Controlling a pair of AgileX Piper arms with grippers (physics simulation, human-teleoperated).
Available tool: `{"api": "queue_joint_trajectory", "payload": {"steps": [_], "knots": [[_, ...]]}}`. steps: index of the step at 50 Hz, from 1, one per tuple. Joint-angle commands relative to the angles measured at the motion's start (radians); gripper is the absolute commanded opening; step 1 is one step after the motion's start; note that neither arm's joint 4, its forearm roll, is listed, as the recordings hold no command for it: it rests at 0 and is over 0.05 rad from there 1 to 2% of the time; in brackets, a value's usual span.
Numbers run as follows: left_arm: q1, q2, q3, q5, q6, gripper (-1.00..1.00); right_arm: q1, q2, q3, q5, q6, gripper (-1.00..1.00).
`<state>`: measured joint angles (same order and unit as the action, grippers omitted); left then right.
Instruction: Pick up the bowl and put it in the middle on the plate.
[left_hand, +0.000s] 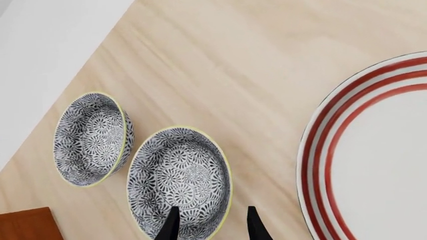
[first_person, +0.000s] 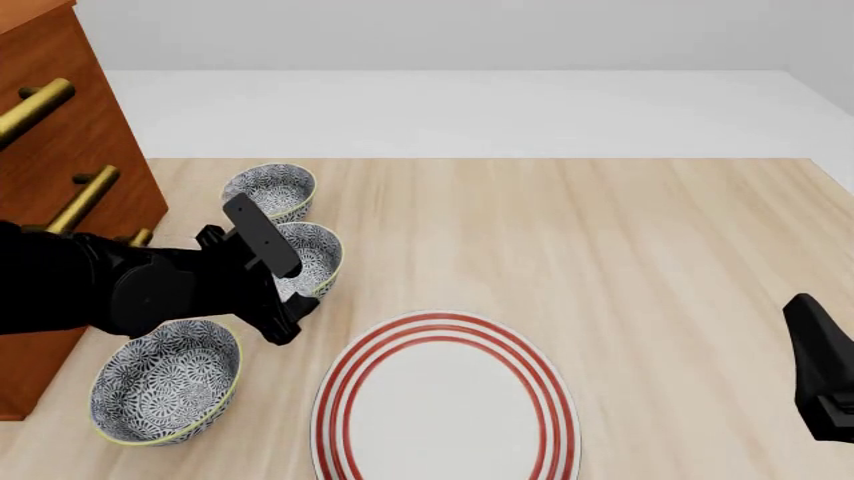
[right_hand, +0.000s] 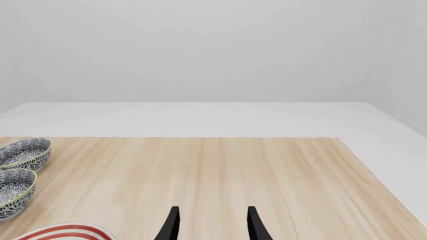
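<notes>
The front view looks forward and down from above the near side of the worktop (first_person: 641, 240), taking in its whole width with the plate (first_person: 447, 400) close below. The left wrist view hangs near the worktop and looks almost straight down past its tool (left_hand: 212, 225) at two bowls beside the plate's rim (left_hand: 320, 150). The right wrist view sits low, facing level across the worktop toward the far wall. All three views share the plate's edge and the two bowls beyond it.

Pale wood table (first_person: 641, 250); brown drawer cabinet (first_person: 74, 150) left.
</notes>
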<state>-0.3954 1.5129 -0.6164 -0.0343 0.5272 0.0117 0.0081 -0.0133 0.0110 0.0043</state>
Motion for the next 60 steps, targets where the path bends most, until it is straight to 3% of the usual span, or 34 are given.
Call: {"api": "queue_joint_trajectory", "payload": {"steps": [1,31,32,41,43,50,54,56,60], "knots": [[0.003,0.041,-0.011,-0.009,0.030,1.00,0.000,0.001,0.000,0.001,0.003,1.00],[0.028,0.175,-0.039,-0.050,0.094,1.00,0.000,0.004,0.001,-0.005,0.001,1.00],[0.027,0.174,-0.039,-0.048,0.091,-1.00,0.000,0.001,-0.002,0.002,0.002,1.00],[0.017,0.163,-0.037,-0.041,0.103,-1.00,0.001,0.007,0.002,-0.010,-0.001,1.00],[-0.014,0.131,-0.053,0.005,0.071,-1.00,0.000,0.012,0.004,-0.016,0.001,1.00],[-0.012,0.025,-0.024,0.036,0.144,-1.00,0.000,0.033,0.009,-0.041,0.002,1.00],[-0.037,-0.020,-0.039,0.083,0.134,-1.00,0.001,0.033,0.009,-0.042,-0.001,1.00],[-0.079,-0.043,-0.068,0.121,0.092,-1.00,0.000,0.024,0.007,-0.030,0.002,1.00],[-0.103,-0.088,-0.081,0.164,0.100,-1.00,0.001,0.012,0.005,-0.017,0.000,1.00]]}}
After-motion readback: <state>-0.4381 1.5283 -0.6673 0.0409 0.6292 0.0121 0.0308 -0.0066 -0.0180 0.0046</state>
